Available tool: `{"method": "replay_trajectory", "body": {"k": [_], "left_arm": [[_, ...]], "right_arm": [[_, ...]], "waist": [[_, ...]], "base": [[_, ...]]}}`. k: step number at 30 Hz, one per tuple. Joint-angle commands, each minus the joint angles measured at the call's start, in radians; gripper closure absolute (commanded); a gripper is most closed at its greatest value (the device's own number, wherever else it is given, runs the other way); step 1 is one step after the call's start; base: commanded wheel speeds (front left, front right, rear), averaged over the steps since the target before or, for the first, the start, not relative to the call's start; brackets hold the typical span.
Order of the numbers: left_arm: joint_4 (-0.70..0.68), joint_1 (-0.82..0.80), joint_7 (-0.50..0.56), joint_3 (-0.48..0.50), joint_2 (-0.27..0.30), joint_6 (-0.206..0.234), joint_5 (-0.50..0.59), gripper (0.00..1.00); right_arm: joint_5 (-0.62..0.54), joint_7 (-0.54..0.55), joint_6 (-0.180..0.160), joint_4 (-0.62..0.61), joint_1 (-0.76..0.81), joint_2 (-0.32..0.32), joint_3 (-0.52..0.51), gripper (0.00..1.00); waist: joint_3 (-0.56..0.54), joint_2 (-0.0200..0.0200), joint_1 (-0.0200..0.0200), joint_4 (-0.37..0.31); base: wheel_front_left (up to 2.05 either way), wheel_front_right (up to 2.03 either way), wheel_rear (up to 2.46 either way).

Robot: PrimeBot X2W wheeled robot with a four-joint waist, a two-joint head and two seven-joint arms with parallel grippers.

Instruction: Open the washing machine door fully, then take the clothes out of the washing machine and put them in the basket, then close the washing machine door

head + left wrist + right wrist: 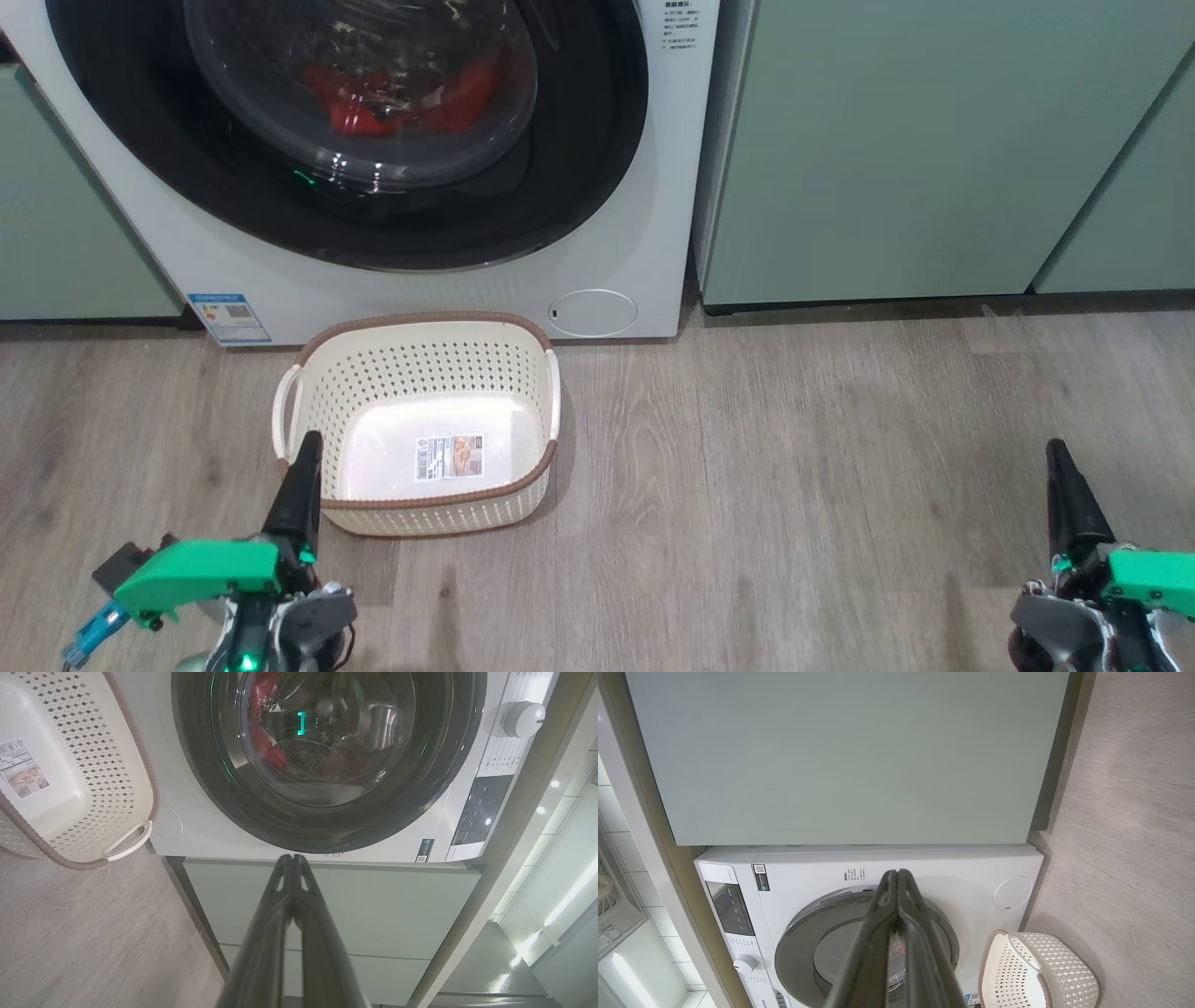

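The white washing machine (644, 252) stands straight ahead, and its black-rimmed round door (579, 168) is shut flush against the front. Red clothes (373, 98) show through the clear window, low in the drum. On the floor just in front sits the cream perforated basket (532, 355), with nothing in it but a label sticker. My left gripper (306, 443) is shut, its tip over the basket's near-left rim. My right gripper (1057, 450) is shut too, well above the floor at the far right. The left wrist view shows the door (224, 793), the clothes (268, 749) and the basket (117, 765).
Pale green cabinets (934, 149) flank the washing machine on both sides. A small round white panel (593, 313) sits low on its front, beside the basket. Grey wood-look floor (794, 485) stretches between my two grippers.
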Motion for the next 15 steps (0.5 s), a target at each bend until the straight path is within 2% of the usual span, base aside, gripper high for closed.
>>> {"method": "replay_trajectory", "body": {"k": [1,15], "left_arm": [[-0.034,-0.055,0.006,0.032,0.005,0.001,-0.004,1.00],[-0.034,-0.055,0.006,0.032,0.005,0.001,-0.004,1.00]], "right_arm": [[0.006,0.006,0.000,-0.040,-0.045,-0.005,0.020,1.00],[0.006,0.006,0.000,-0.040,-0.045,-0.005,0.020,1.00]], "waist": [[0.000,0.0000,0.0000,0.000],[0.000,0.0000,0.0000,0.000]], "base": [[0.00,0.00,0.00],[0.00,0.00,0.00]]}}
